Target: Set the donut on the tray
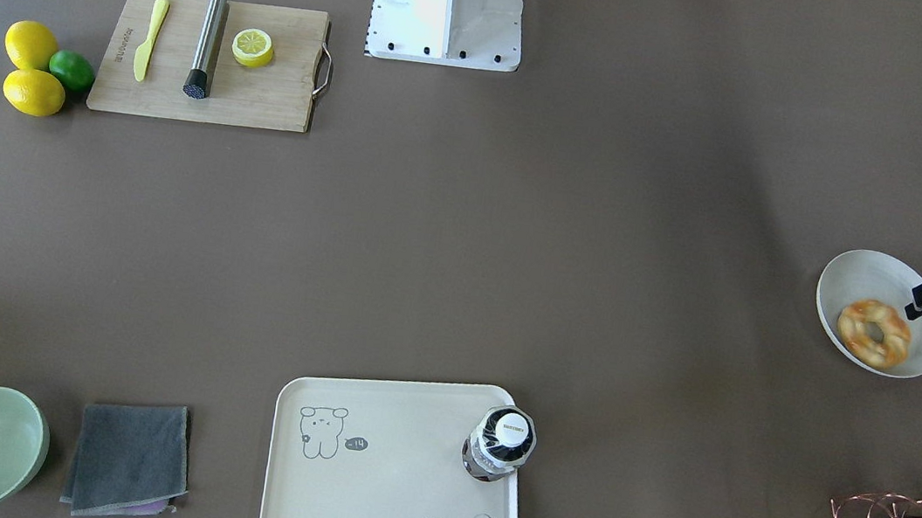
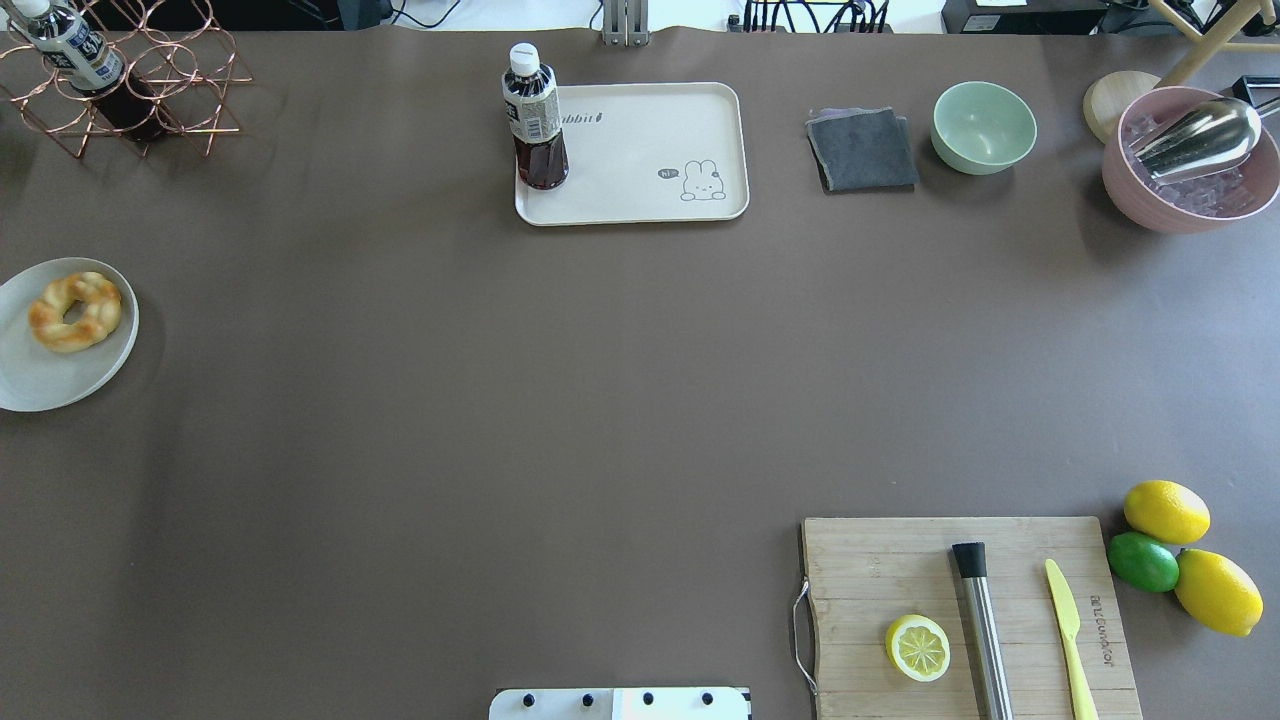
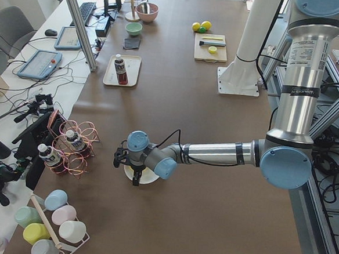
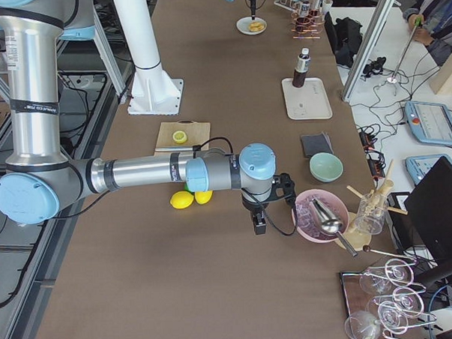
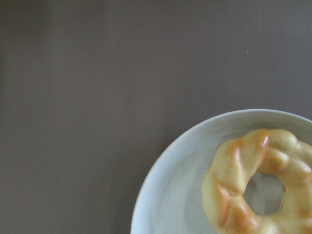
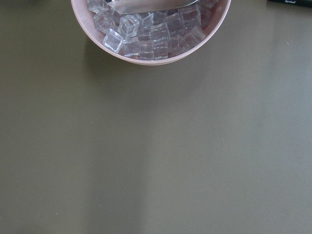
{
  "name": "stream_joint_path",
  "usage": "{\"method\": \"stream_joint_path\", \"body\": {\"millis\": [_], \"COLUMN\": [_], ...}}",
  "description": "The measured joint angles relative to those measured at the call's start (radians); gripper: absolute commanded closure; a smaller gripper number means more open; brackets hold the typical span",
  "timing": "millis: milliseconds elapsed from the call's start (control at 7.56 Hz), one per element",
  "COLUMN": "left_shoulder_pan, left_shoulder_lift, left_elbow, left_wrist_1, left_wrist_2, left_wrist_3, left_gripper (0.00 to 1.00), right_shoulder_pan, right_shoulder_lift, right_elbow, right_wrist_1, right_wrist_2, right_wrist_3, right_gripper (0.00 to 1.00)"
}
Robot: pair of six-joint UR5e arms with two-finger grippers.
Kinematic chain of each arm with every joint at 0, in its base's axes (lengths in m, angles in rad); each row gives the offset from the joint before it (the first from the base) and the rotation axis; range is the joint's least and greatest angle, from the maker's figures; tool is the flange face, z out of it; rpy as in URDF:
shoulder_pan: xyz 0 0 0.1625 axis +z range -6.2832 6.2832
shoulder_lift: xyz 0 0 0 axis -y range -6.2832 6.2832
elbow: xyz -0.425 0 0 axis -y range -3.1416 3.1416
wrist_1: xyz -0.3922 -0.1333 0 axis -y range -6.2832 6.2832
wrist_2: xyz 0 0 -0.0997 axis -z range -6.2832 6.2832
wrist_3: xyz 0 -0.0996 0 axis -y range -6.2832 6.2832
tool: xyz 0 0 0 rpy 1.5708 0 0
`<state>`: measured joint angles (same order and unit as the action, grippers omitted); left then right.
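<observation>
The donut (image 1: 874,333), braided and golden with orange-brown patches, lies in a round white bowl (image 1: 859,277) at the table's left end; it also shows in the overhead view (image 2: 75,311) and the left wrist view (image 5: 258,185). My left gripper (image 1: 918,306) hangs just above the bowl's rim, beside the donut; I cannot tell if it is open or shut. The cream tray (image 1: 388,496) with the animal drawing lies at the far middle edge (image 2: 640,150), with a dark drink bottle (image 1: 500,444) upright on one corner. My right gripper (image 4: 260,222) hovers next to a pink ice bowl (image 4: 318,214); I cannot tell its state.
A wooden cutting board (image 2: 970,610) with a lemon half (image 2: 917,647), a yellow knife and a metal cylinder lies near the base, with lemons and a lime (image 2: 1143,561) beside it. A green bowl (image 2: 983,127), a grey cloth (image 2: 862,150) and a copper bottle rack (image 2: 120,90) stand along the far edge.
</observation>
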<state>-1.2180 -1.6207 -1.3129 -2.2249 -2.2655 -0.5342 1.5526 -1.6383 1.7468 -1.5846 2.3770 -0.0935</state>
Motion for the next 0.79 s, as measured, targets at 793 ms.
{"method": "stream_joint_path", "body": {"millis": [793], "left_shoulder_pan": [0.02], "left_shoulder_lift": [0.004], "left_elbow": [0.082], "left_wrist_1": [-0.088], "left_wrist_2": [0.003], "left_wrist_3": [-0.027], "left_gripper": [0.29], "right_shoulder_pan": [-0.01], "right_shoulder_lift": [-0.004], "right_elbow": [0.002], "right_wrist_1": [0.0], "right_wrist_2": [0.001], "right_wrist_3": [0.006], "right_gripper": [0.0]}}
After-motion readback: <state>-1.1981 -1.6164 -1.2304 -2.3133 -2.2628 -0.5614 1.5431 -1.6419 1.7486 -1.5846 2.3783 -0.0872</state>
